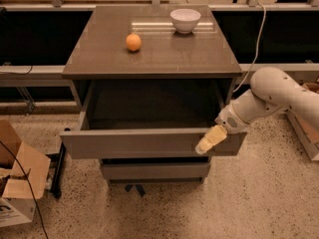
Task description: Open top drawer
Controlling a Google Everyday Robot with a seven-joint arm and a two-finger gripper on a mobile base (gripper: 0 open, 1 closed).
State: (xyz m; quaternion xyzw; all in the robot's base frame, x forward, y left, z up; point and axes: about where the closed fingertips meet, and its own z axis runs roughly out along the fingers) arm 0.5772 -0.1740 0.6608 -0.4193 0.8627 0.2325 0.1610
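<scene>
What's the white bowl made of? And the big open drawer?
The bowl looks like glazed ceramic: smooth, white. The top drawer looks like matte grey laminate or painted wood, hard to say. The gripper sits at its front's right end.

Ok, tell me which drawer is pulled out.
The top drawer, widest front, is pulled well out, box open; the narrower drawer front below sits pushed in. The gripper is at the top front's right end.

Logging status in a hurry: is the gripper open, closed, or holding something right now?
Gripper: at the right end of the top drawer front; open or closed cannot be told.
</scene>
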